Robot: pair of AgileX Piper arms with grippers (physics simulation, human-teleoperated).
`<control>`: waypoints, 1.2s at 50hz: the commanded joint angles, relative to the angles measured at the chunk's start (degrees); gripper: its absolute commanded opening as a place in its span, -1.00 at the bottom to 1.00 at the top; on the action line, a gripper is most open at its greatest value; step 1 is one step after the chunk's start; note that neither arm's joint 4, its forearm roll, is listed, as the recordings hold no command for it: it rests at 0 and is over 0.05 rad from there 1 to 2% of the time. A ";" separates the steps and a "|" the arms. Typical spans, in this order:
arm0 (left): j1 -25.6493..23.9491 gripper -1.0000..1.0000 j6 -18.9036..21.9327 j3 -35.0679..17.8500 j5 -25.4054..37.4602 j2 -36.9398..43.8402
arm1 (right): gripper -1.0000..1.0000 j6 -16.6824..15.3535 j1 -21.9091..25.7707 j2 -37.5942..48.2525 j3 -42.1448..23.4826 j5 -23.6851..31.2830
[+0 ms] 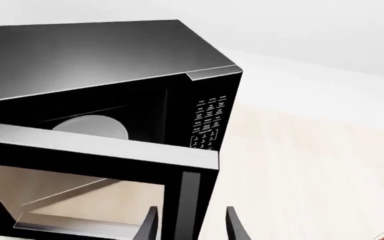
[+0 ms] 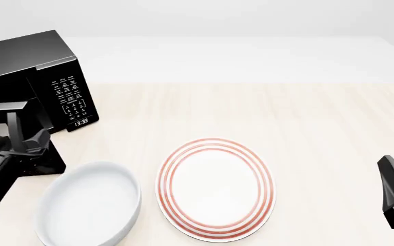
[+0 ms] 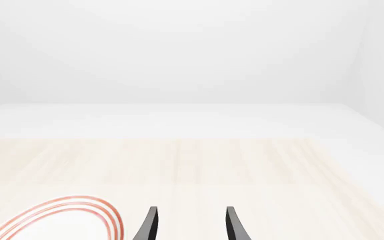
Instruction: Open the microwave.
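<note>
The microwave (image 2: 33,77) stands at the table's (image 2: 252,102) far left, cut off by the front view's left edge. Its door (image 1: 98,150) is swung partly out toward the arms, and the left wrist view looks over the door's top edge into the dark cavity, where the pale turntable (image 1: 90,126) lies on the floor; nothing else can be made out inside. The keypad (image 2: 70,97) faces right of the opening, with a small clock (image 2: 80,122) below it reading 13:33; the key labels are too small to read.

The left gripper (image 1: 190,225) is at the door's free edge. Its fingers (image 1: 148,225) stand apart with the edge between them, but whether the pads touch the door cannot be told, and in the front view the arm hides the contact.

Nearer the arms sits a white bowl (image 2: 87,207), empty, its lower rim cut off by the frame. Just right of it, close but apart, lies a white plate (image 2: 214,187) with red rings, also empty.

At the far right the right gripper (image 3: 190,225) hovers over bare table, jaws apart and holding nothing; only its dark body shows in the front view.
</note>
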 commanded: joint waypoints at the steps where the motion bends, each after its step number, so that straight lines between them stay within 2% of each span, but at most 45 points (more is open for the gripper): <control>1: 1.86 1.00 -0.20 0.14 -0.07 -0.16 | 1.00 0.01 0.00 0.00 0.00 0.00; 6: 1.24 1.00 -0.01 -0.12 1.66 -2.07 | 1.00 0.01 0.00 0.00 0.00 0.00; 17: 0.71 1.00 1.87 0.38 12.90 -15.14 | 1.00 0.00 0.00 0.00 0.00 -0.01; 33: 1.43 1.00 4.60 -0.90 32.73 -36.19 | 1.00 -0.01 0.00 0.00 0.00 0.00; 39: 0.78 1.00 5.88 -2.69 36.87 -38.81 | 1.00 0.01 0.00 0.00 0.00 0.00; 50: 0.56 1.00 7.73 -6.04 48.22 -48.90 | 1.00 -0.01 0.00 0.00 0.00 0.00; 60: 0.61 1.00 8.83 -8.80 53.91 -53.21 | 1.00 0.00 -0.01 0.00 0.00 0.00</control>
